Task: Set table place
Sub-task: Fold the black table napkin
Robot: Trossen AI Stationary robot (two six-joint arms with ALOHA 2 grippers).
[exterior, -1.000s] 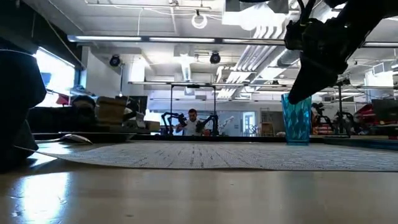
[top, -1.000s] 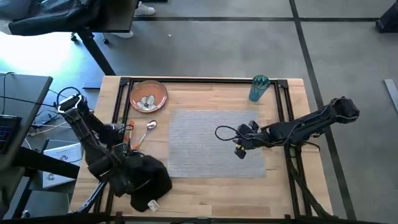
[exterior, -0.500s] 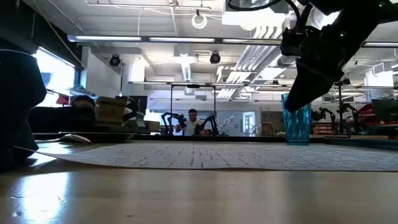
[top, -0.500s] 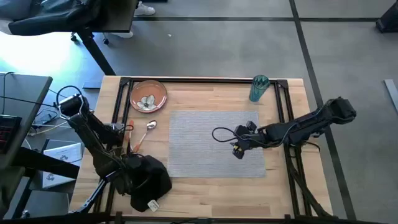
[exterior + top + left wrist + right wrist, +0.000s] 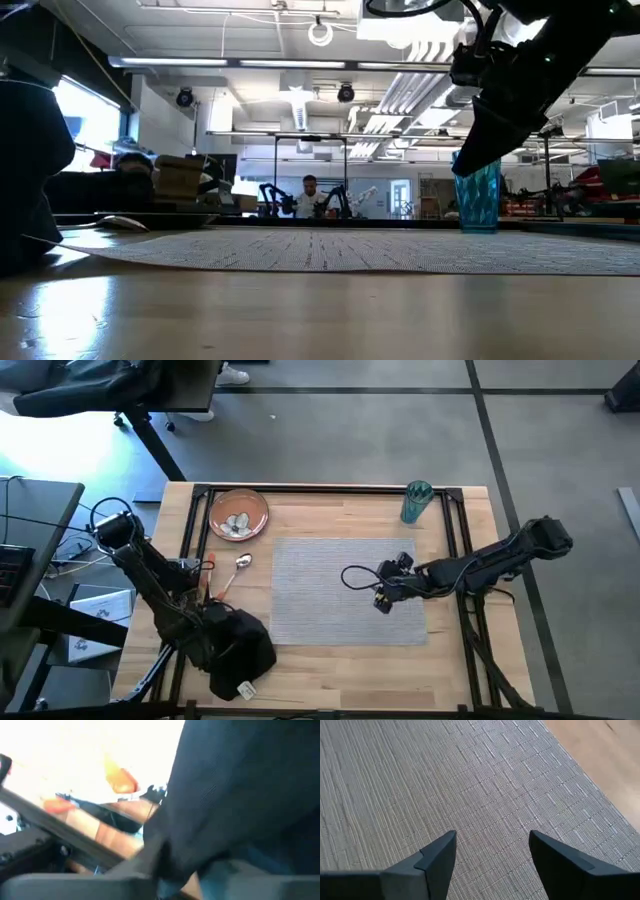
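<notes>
At the table's [image 5: 330,665] left front corner, the left arm reaches down into the black napkin [image 5: 240,650], which lies bunched in a heap right of the black rail, reaching the mat's front left corner. The left gripper [image 5: 205,635] is buried at the napkin's left edge; the right part of its wrist view is filled with dark cloth [image 5: 240,800] close against the lens, and whether its fingers are spread or pinched on the fabric cannot be told. In the low view the napkin shows as a dark mass [image 5: 30,170] at the left edge.

Just behind the napkin, between it and the plate, lies the cutlery: a spoon [image 5: 240,565] with its bowl toward the plate, and orange handles [image 5: 213,588] beside it, near the mat's left edge. The orange-brown plate [image 5: 238,514] sits in the back left corner, with something pale on it.

The grey mat [image 5: 345,590] lies flat in the middle of the table, bare of any setting. The right gripper [image 5: 383,596] hovers over its right part, raised off the weave, as the low view shows [image 5: 490,140]. Its fingers [image 5: 437,857] are spread apart with nothing between them, only mat [image 5: 470,785] below.

The teal cup [image 5: 416,502] stands upright in the back right, behind the mat and apart from it; in the low view it [image 5: 478,195] rises just behind the right arm.
</notes>
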